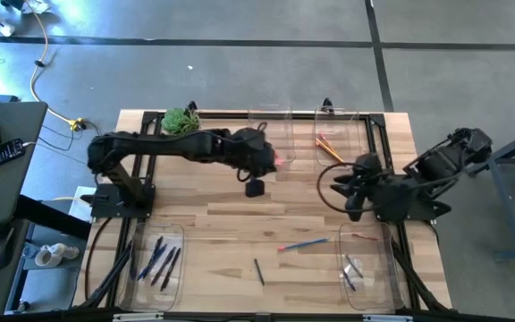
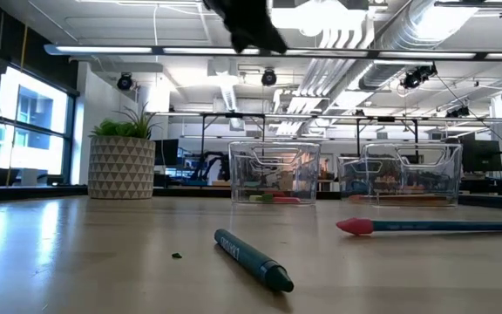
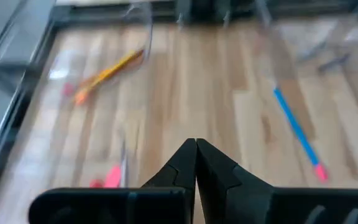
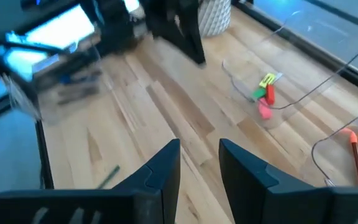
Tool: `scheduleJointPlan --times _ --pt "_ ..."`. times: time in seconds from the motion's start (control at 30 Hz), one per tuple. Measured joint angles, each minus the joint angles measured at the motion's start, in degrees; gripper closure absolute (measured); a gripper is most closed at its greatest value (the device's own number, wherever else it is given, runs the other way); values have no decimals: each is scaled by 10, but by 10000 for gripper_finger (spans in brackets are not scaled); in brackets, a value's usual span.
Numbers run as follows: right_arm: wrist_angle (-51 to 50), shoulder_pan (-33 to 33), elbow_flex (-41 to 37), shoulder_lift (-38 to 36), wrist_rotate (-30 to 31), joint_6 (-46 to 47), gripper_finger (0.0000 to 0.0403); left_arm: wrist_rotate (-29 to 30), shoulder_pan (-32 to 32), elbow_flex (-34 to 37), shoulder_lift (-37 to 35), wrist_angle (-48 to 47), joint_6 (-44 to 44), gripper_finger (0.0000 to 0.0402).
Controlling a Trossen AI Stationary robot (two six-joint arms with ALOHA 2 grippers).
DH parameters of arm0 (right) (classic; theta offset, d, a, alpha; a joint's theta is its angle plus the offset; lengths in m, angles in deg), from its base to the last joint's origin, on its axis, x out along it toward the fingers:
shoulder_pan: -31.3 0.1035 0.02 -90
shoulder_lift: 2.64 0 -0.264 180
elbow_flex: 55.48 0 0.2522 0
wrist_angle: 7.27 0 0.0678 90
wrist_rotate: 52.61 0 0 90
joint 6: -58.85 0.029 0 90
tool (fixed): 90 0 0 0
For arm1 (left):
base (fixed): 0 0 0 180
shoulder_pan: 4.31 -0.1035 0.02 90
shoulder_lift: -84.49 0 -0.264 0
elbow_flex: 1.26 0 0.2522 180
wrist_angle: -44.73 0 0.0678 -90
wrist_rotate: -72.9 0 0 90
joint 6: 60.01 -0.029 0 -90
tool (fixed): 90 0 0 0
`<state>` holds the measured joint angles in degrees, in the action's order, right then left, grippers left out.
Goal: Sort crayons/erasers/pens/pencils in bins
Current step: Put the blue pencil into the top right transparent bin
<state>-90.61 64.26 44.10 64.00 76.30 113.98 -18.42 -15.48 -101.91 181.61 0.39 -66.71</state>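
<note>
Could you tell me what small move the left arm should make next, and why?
Probably swing the left gripper toward the dark crayon lying loose on the table and open its fingers on the way. The left wrist view shows them shut with nothing between them, and the gripper hangs in the air beside the eraser bin. The right gripper waits open over the table.

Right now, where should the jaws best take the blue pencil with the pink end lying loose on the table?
Grip the blue pencil probably at mid-shaft, coming straight down with the jaws across its width. It lies flat on the table, long and thin, with bare wood on both sides.
</note>
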Motion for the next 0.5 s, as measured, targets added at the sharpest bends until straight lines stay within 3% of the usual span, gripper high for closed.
scheduleJointPlan --times 0.27,0.5 --pt "9 -55 0 40 -104 -96 300 83 22 0 -67 -160 82 401" --pt "27 -72 0 85 -139 -186 298 124 66 1 -81 -262 187 401"
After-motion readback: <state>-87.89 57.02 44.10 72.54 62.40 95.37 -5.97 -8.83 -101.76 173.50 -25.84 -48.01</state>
